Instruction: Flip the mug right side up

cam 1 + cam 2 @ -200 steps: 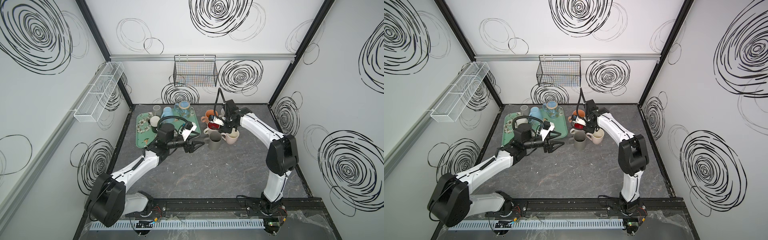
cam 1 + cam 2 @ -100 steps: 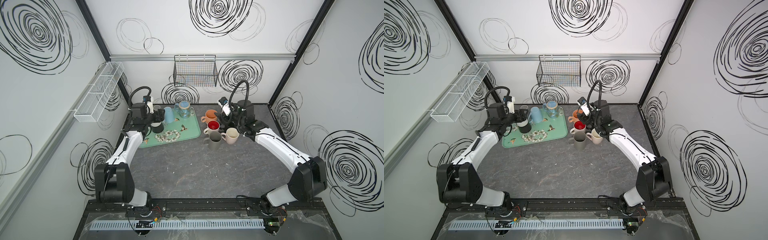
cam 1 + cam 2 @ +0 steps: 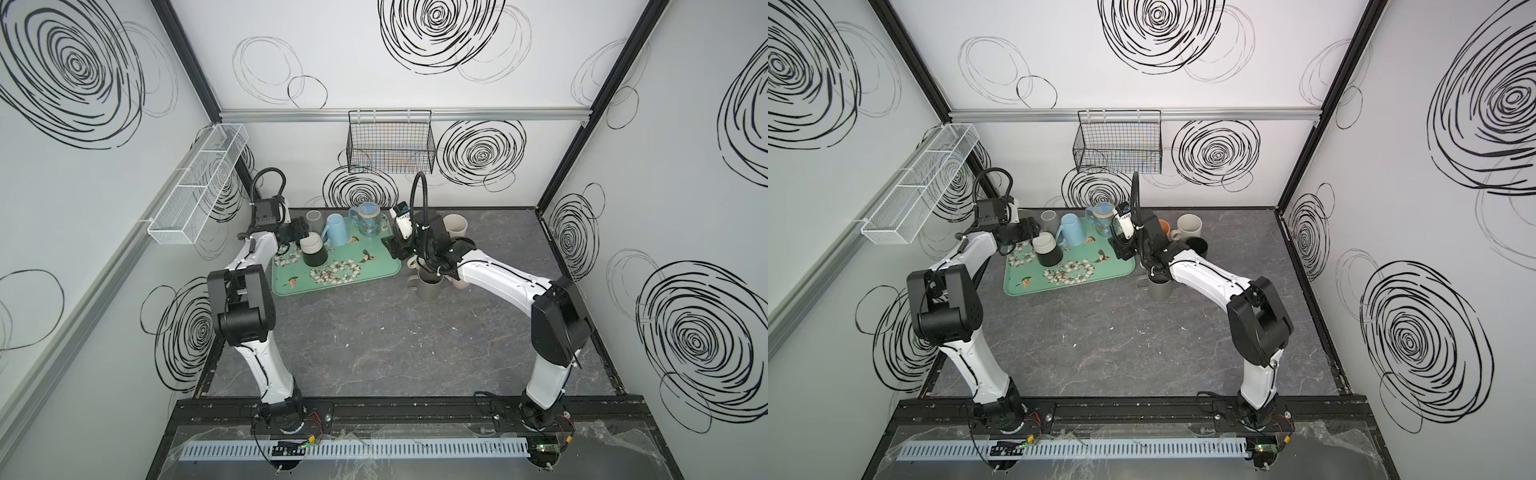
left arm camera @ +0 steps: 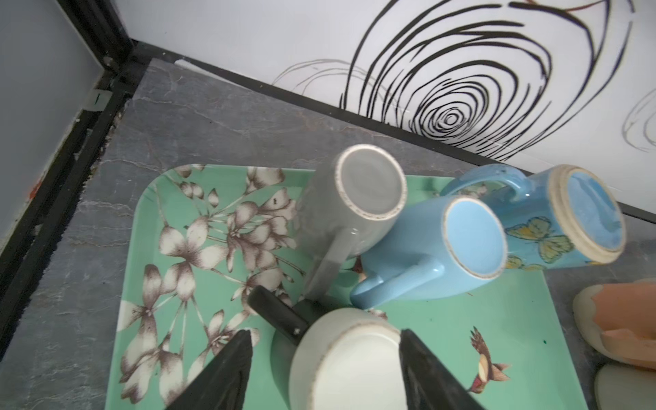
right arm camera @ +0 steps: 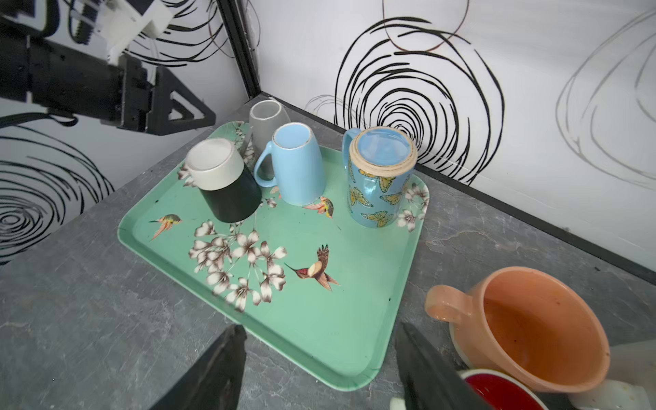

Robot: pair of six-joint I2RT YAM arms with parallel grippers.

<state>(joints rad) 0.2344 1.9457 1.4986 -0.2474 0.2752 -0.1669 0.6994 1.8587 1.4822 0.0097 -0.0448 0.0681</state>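
**Item:** black-and-white mug (image 3: 312, 250), base up, long axis vertical. It stands on the green tray (image 3: 376, 272) near its left edge, just in front of the grey mug (image 4: 369, 182).

**Left gripper (image 4: 325, 333):** the nearer arm. Jaws wide and empty, lined up on the upturned base (not clamped).

**Clearances:** the handle faces the grey mug. The light blue mug (image 4: 472, 238) stands close beside.

**Right gripper (image 5: 319, 328):** wide and empty, at the tray's right edge.

**Open room:** the tray's front half.
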